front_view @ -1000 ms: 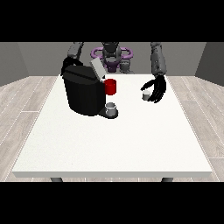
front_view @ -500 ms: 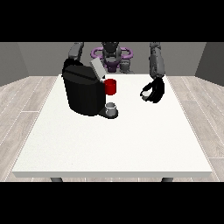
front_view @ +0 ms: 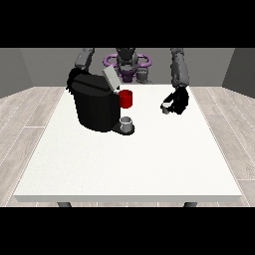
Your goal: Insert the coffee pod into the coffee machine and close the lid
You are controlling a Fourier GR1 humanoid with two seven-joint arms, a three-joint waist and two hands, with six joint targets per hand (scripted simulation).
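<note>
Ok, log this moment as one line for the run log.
stage: pod pickup | robot hand at view's right: on coffee pod, right of coffee machine | lid: open | pod: not inserted

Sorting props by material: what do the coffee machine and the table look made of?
The coffee machine looks like matte black plastic, with no bright reflections on its body. The table has a plain white, smooth, dull top, perhaps laminate; the look leaves that open.

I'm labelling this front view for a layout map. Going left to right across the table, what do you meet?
Coffee machine → small grey cup on its drip tray → coffee pod → the hand at the view's right, curled round the pod. The red part on the machine overlaps the cup's position, so I leave it out.
</note>
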